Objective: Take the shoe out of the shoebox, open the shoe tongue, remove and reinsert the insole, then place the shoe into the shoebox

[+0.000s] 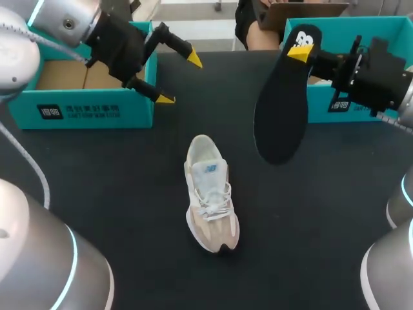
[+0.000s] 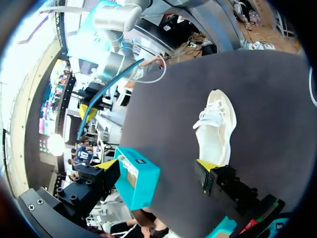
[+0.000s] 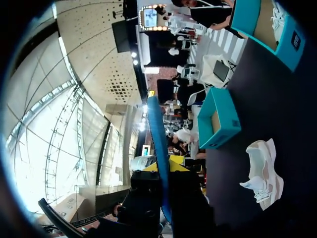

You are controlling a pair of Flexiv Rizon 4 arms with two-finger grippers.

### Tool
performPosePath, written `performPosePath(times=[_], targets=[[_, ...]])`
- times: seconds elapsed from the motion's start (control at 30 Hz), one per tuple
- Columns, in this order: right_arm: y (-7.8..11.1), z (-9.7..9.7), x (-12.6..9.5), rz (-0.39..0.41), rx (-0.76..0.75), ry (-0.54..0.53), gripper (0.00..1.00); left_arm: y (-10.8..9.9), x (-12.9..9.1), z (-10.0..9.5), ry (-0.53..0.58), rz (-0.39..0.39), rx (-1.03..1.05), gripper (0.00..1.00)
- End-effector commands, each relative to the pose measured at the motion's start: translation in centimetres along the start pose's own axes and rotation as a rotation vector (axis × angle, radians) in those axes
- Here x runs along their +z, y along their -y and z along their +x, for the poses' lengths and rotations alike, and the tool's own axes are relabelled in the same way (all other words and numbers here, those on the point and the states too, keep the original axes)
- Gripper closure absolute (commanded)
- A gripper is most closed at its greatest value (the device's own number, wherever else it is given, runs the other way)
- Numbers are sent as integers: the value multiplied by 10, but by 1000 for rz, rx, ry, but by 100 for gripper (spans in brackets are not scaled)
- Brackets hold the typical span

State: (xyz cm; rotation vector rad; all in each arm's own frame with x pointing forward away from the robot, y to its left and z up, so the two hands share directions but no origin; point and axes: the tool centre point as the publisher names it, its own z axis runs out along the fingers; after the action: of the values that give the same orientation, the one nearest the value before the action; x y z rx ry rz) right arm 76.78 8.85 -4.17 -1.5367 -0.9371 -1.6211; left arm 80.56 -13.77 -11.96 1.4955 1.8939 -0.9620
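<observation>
A white and beige shoe (image 1: 210,194) lies on the dark table, toe toward the near edge, with its laces tied. The same shoe (image 2: 216,128) lies ahead of my open left gripper (image 2: 156,166). That left gripper (image 1: 180,79) hovers empty by the right end of the left teal shoebox (image 1: 84,106). My right gripper (image 1: 301,51) is shut on one end of the black insole (image 1: 279,113), which hangs in the air in front of the right teal shoebox (image 1: 361,32). In the right wrist view the insole (image 3: 156,134) stands edge-on out of the right gripper (image 3: 170,162), with the shoe (image 3: 262,173) off to the side.
The two teal boxes stand at the table's far side, left and right. In the left wrist view a teal box (image 2: 139,179) shows beyond the fingers. A teal box (image 3: 219,119) and a second one (image 3: 257,22) show in the right wrist view. Bare dark tabletop (image 1: 129,194) surrounds the shoe.
</observation>
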Motion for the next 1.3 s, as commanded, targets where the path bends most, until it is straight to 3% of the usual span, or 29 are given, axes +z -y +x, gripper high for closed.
performPosePath(times=[0.03,0.27,0.47,0.63,0.77,1.03,1.3], targets=[[-20,-5,19,18,64,17,100,3,4,7,348,-39,82,0],[-46,-17,35,46,148,12,100,10,1,1,517,10,154,0],[-56,-28,58,61,206,-8,100,17,-1,-1,627,-5,155,0],[-48,-38,73,94,249,-33,100,21,0,-7,646,1,159,0],[-33,-45,81,147,286,12,100,21,0,-12,644,2,157,0],[-11,-54,91,180,334,71,100,21,5,-10,595,20,165,0],[-11,-54,91,180,334,71,100,22,9,-11,552,0,186,0]])
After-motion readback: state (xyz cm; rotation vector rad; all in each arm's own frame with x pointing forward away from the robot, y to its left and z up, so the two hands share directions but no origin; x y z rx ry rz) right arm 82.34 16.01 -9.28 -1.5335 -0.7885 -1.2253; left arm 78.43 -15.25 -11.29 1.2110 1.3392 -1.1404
